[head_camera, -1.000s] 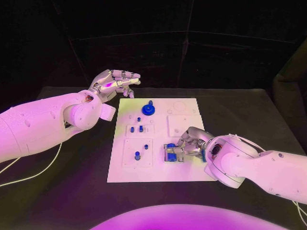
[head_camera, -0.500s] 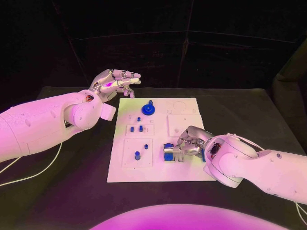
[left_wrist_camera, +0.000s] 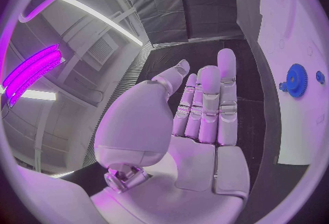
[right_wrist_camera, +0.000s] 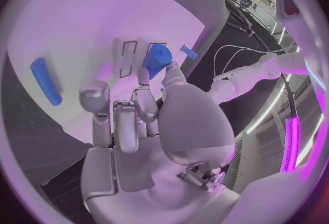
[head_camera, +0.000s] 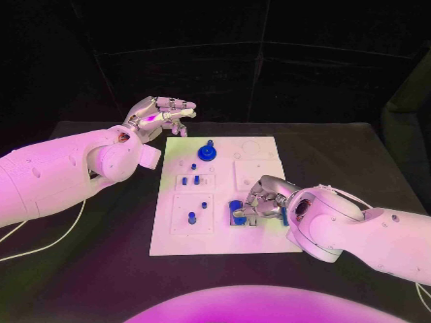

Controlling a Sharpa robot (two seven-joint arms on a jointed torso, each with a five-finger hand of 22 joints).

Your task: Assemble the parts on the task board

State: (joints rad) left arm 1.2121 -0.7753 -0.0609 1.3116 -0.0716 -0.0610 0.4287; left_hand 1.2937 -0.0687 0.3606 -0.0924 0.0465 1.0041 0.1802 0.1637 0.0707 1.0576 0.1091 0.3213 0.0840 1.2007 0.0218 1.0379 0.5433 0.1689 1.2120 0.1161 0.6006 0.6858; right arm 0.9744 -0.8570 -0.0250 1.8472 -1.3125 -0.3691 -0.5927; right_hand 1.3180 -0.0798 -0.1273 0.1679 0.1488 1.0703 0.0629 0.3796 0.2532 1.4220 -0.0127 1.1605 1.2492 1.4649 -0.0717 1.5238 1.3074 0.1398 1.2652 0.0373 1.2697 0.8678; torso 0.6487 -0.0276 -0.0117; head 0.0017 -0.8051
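Note:
The white task board [head_camera: 225, 232] lies in the middle of the black table. My right hand [head_camera: 262, 204] is low over the board's near right part and pinches a stubby blue cylinder [head_camera: 237, 207] between thumb and finger; in the right wrist view the cylinder [right_wrist_camera: 156, 59] sits at the fingertips, over two dark slots [right_wrist_camera: 130, 58]. A blue rod [right_wrist_camera: 46, 81] lies flat on the board beside that hand. My left hand [head_camera: 162, 114] hovers beyond the board's far left corner, fingers extended, holding nothing [left_wrist_camera: 199, 120]. A blue gear [head_camera: 208, 153] stands at the far end.
Small blue pegs stand in the board's left plates: a pair [head_camera: 190, 180] at mid-board and others [head_camera: 191, 217] nearer me. The gear [left_wrist_camera: 296, 80] also shows in the left wrist view. Black table surrounds the board; white cables [head_camera: 41, 245] trail at the left.
My right hand has shifted slightly, carrying the blue cylinder a little to the left on the board. The left hand has stayed in place.

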